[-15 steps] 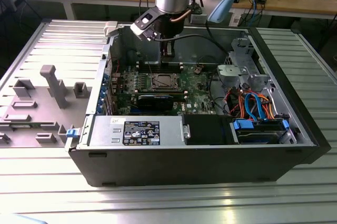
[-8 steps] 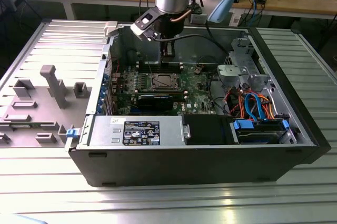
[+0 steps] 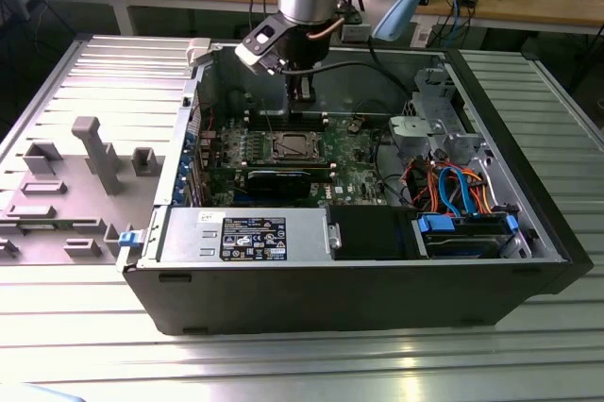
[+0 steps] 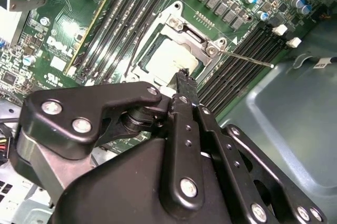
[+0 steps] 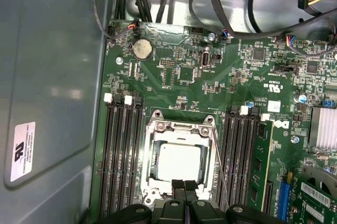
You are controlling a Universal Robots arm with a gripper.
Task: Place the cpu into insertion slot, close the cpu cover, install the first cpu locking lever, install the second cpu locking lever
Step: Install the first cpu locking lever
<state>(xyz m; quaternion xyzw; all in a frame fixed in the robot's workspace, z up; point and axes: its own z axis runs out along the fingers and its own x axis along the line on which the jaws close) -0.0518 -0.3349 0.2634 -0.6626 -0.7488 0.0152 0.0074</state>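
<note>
Your cpu [image 5: 178, 162] sits in slot [image 5: 156, 114], cover [image 5: 180, 128] looks down over it. Jaws pinched together, empty, at cover's edge. Lever [image 4: 246, 59] beside cover sticks out loose, so both levers prob. left.

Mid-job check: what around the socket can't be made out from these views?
- First wrist view: near edge of the cover, hidden behind the gripper.
- First wrist view: one end of the lever, behind the gripper, so latching is unclear.
- Second wrist view: near corner of the cpu, behind the gripper.
- Exterior view: lever positions at the socket, too small.
</note>
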